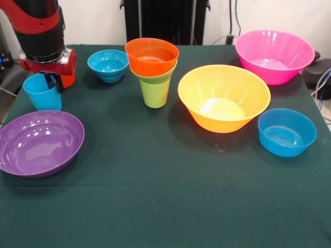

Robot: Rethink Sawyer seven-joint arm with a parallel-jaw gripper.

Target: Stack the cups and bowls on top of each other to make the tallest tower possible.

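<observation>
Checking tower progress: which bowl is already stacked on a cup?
The green bowl, sitting on the green cup with the orange bowl stacked in it; the other bowls rest on the table.

Looks like a robotics lab here: a red and black robot arm stands at a surface draped in dark green cloth, with loose cables hanging down a plain white wall behind it, and bright plastic bowls laid out like test props.
</observation>
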